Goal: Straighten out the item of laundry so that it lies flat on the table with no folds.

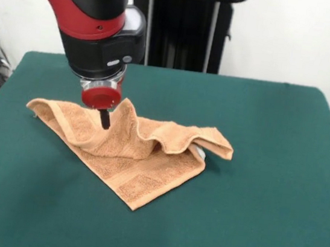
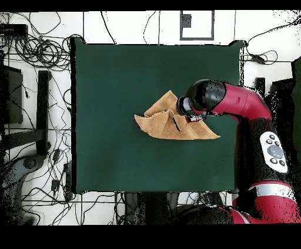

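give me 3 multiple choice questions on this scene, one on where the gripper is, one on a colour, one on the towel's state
1. Where is the gripper?
A. down at the towel
B. over bare table, far from the towel
C. off the table's edge

2. What colour is the table top?
A. white
B. dark green
C. red

3. How does the towel lie?
A. flat, no folds
B. rolled into a tube
C. rumpled, with raised folds

Answers:
1 A, its dark tip meets a raised fold near the towel's one end in the front view.
2 B, green cloth shows all round the towel.
3 C, ridges stand up along its far side, and one corner lies flat.
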You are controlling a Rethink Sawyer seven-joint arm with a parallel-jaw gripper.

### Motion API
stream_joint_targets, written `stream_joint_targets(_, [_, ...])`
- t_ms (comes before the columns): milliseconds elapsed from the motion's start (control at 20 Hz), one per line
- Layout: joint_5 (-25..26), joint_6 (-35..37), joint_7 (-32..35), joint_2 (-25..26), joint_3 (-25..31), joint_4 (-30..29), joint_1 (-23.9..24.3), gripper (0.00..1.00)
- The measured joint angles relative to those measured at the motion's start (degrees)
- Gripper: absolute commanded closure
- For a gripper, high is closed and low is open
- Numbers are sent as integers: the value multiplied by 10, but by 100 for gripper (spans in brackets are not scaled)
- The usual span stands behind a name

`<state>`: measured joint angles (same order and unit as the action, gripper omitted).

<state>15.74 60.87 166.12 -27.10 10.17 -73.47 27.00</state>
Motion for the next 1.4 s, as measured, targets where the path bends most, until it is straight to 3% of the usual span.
stream_joint_targets(1400, [-1, -71, 0, 0, 0, -56, -3, 0])
